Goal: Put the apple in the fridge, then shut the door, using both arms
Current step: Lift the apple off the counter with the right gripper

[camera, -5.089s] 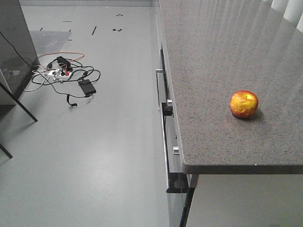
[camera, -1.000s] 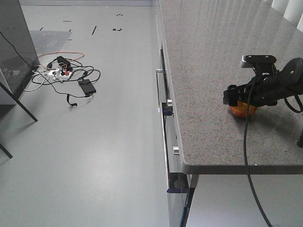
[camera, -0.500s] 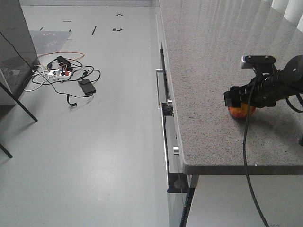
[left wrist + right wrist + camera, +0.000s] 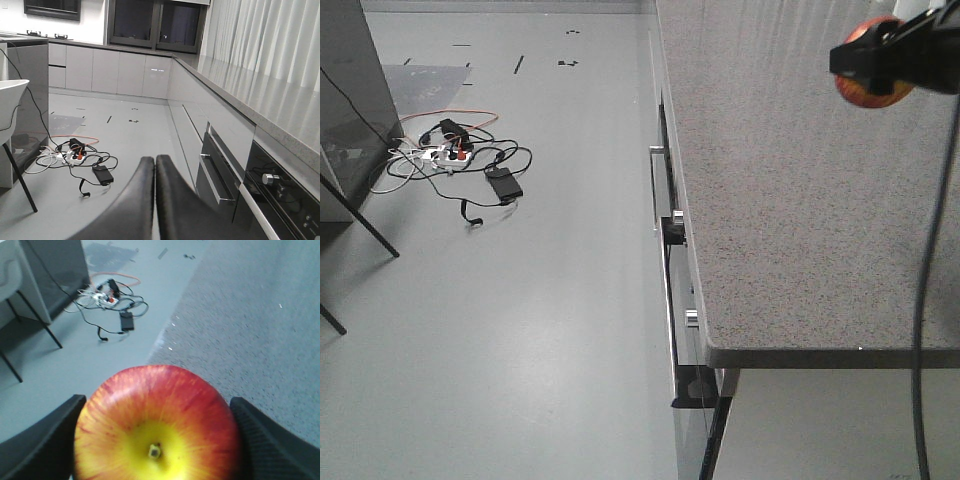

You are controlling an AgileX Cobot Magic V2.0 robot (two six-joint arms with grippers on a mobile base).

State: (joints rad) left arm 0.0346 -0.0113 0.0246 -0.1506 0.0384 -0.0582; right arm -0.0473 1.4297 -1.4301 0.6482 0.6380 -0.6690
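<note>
The apple [image 4: 868, 88], red with yellow patches, hangs high above the grey speckled counter [image 4: 790, 200] at the top right of the front view. My right gripper [image 4: 882, 58] is shut on it. In the right wrist view the apple [image 4: 160, 390] fills the lower middle, stem end facing the camera, and the right gripper [image 4: 156, 440] has one black finger [image 4: 45, 440] pressed on each side. My left gripper [image 4: 155, 160] is shut with nothing in it, at about counter height beside the cabinet fronts. A dark grey glossy body [image 4: 350, 100] stands at the left edge; I cannot tell whether it is the fridge.
Tangled cables, a power strip and a black adapter [image 4: 503, 183] lie on the grey floor. Drawer fronts with metal handles [image 4: 670, 215] run along the counter's left side. Thin dark legs [image 4: 365, 215] slant out at the left. A black cable [image 4: 920, 300] hangs down at the right.
My right gripper closed on the apple on the counter and has lifted it off, up toward the top right of the front view. The counter spot where it lay is bare.
</note>
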